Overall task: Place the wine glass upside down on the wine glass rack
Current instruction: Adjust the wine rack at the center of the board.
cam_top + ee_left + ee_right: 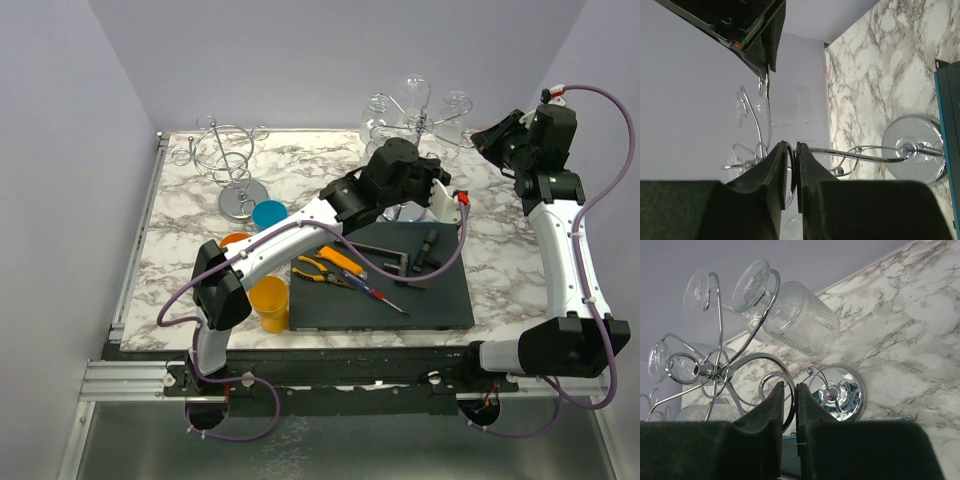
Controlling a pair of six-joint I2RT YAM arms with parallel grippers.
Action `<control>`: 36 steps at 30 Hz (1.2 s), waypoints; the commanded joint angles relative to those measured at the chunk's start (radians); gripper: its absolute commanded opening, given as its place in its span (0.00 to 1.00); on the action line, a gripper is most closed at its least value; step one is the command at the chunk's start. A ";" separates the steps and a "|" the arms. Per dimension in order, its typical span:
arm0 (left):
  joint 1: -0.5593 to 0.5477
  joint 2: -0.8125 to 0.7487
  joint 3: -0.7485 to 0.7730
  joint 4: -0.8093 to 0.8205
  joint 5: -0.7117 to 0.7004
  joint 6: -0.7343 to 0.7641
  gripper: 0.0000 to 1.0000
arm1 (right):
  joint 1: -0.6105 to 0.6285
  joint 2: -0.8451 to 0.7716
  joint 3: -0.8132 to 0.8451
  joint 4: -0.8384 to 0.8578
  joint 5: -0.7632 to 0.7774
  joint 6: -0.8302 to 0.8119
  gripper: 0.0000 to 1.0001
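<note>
Wine glass point(795, 320) is already hanging bowl-down on the rack point(707, 371), with its foot caught in one of the chrome hooks. That's at the back right of the counter point(180, 250). Other glasses point(458, 105) hang around it, so which one is "the" glass is anyone's guess.

Neither tool has any glass in it. Left tool point(791, 146) has its jaws squeezed nearly together with a chrome rack wire sitting in the slit. It looks clamped on the rack, maybe steadying it. Right tool point(788, 386) sits just beside the rack, jaws pinched to a thin slit with a chrome rack wire between them.

So the hanging part looks pretty much done. What's left, by the look of it, is both tools letting go of the rack and backing off without bumping anything.
</note>
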 commanded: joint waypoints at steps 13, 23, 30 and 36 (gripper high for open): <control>0.000 -0.006 0.012 -0.019 -0.080 0.006 0.00 | 0.008 -0.061 -0.028 -0.017 -0.077 0.001 0.01; 0.026 -0.036 -0.007 -0.053 -0.092 -0.012 0.00 | 0.008 -0.135 -0.095 -0.002 -0.057 0.035 0.01; 0.040 -0.045 -0.007 -0.053 -0.119 -0.017 0.00 | 0.008 -0.161 -0.124 0.014 -0.077 0.068 0.01; 0.054 -0.044 -0.001 -0.053 -0.137 -0.020 0.00 | 0.008 -0.190 -0.156 0.022 -0.099 0.090 0.01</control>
